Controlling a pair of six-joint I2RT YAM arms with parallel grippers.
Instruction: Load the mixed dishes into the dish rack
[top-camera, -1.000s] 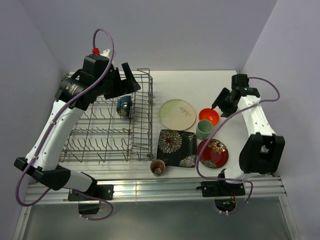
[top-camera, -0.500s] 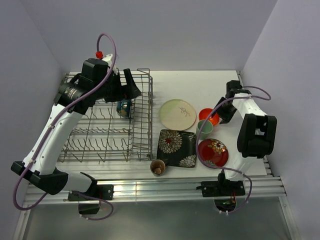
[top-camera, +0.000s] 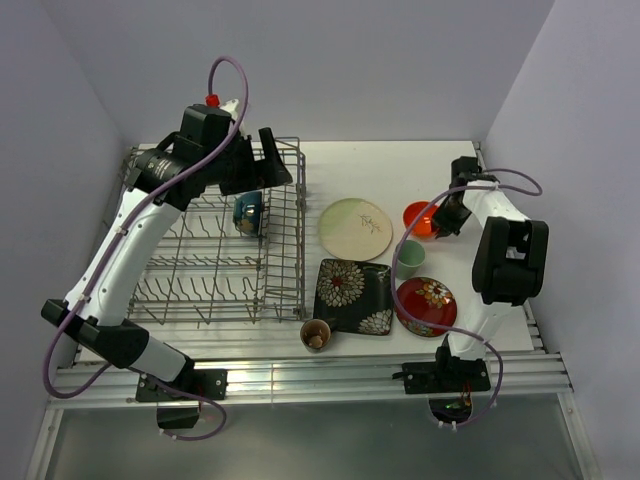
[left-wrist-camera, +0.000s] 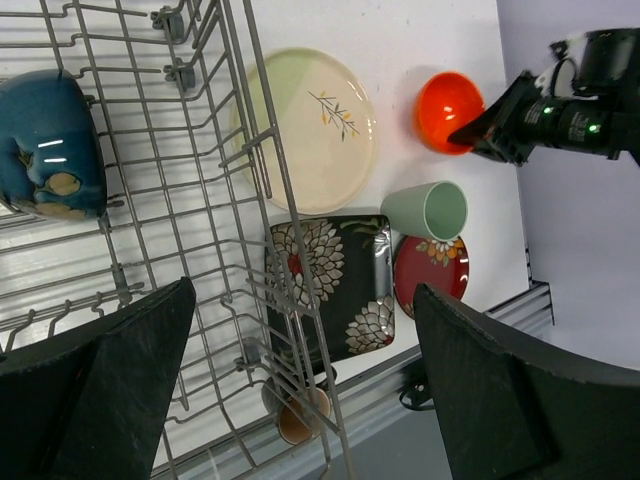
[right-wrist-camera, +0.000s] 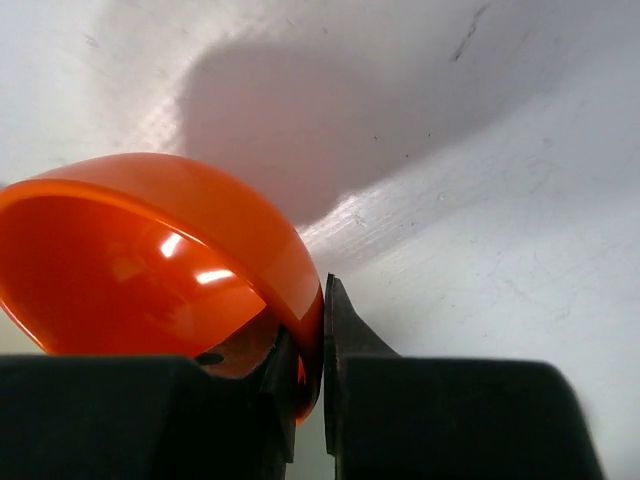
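Crowded right of the dish rack (top-camera: 292, 240)
Green cup (top-camera: 409, 257) hems the orange bowl (top-camera: 420, 218) on its near side, pale plate (top-camera: 355, 228) to its left; bare table (top-camera: 400, 170) behind lies open

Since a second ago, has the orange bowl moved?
Yes. The orange bowl has shifted slightly farther back, away from the green cup, with the right gripper pinching its rim.
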